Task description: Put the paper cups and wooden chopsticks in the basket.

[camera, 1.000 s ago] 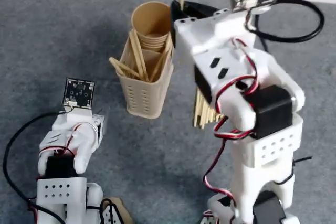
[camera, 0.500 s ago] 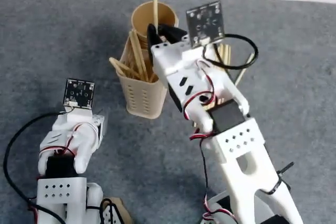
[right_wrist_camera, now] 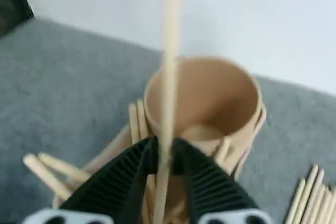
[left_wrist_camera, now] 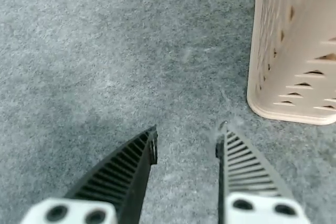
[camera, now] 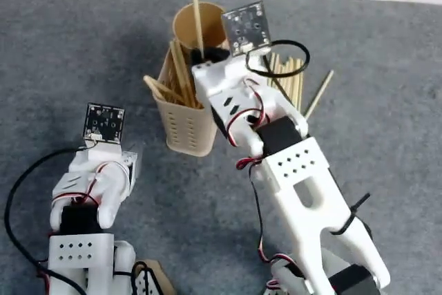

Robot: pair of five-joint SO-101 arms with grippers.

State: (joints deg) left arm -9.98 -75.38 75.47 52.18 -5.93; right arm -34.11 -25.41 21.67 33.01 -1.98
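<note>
Grey table [camera: 83, 46]. One beige basket [camera: 186, 126] right under the right gripper [right_wrist_camera: 164, 161], ahead and rightward of the left gripper [left_wrist_camera: 186, 145]. One stack of paper cups [camera: 200, 29] inside, number unclear. Right gripper pinched on one upright chopstick [right_wrist_camera: 169, 51] above the cups. Left gripper partly spread, holding nothing, low over the table. Several leaning chopsticks [camera: 181, 74] in the basket. One loose bundle [camera: 289, 77] on the table to the right of the right gripper, plus one stray chopstick [camera: 318, 94].
</note>
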